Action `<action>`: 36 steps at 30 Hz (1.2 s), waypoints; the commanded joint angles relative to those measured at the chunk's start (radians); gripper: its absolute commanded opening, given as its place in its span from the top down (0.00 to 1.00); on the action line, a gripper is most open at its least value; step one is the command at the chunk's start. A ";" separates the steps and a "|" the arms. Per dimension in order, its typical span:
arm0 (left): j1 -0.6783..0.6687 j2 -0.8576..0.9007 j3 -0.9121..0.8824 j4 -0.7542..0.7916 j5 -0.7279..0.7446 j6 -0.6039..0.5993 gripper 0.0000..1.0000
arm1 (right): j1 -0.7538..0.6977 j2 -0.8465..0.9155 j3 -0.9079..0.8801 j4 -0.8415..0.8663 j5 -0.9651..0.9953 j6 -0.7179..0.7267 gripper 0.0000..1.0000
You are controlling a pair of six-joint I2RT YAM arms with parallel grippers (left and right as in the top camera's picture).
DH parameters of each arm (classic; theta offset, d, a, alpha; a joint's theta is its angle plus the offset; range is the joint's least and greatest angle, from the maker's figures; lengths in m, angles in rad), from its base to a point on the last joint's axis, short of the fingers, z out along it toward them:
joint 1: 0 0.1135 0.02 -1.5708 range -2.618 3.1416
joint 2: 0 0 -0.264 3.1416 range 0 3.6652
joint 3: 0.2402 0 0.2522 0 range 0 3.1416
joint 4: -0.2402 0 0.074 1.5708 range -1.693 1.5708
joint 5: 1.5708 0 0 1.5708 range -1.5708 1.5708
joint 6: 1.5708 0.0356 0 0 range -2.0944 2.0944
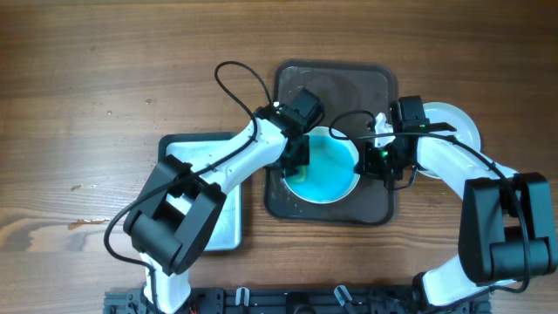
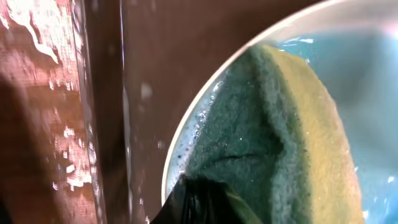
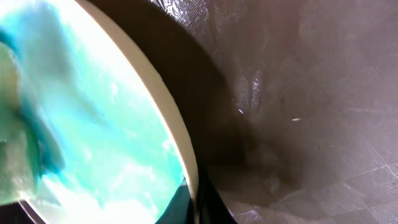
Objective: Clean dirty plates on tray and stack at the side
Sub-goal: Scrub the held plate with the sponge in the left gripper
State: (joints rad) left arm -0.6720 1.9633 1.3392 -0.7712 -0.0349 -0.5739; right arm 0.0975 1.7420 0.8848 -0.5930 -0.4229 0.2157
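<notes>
A turquoise plate (image 1: pixel 330 166) with a white rim lies on the dark tray (image 1: pixel 331 96). My left gripper (image 1: pixel 297 161) is at the plate's left edge, shut on a green and yellow sponge (image 2: pixel 280 137) that presses on the plate (image 2: pixel 379 81). My right gripper (image 1: pixel 377 159) is at the plate's right edge, its fingers shut on the rim (image 3: pixel 186 162). The plate's wet turquoise face (image 3: pixel 93 143) fills the left of the right wrist view. A white plate (image 1: pixel 458 122) lies to the right of the tray, partly under my right arm.
A metal tray (image 1: pixel 228 218) lies on the wooden table to the left of the dark tray, partly covered by my left arm. The dark tray's wet rim (image 2: pixel 106 112) shows in the left wrist view.
</notes>
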 commanded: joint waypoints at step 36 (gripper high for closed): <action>-0.051 0.100 -0.026 0.058 0.505 0.073 0.96 | -0.011 0.021 -0.017 0.008 0.060 -0.003 0.96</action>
State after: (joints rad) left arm -0.7155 2.0377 1.3296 -0.6182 0.5137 -0.5598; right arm 0.0872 1.7420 0.8848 -0.5945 -0.4110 0.2180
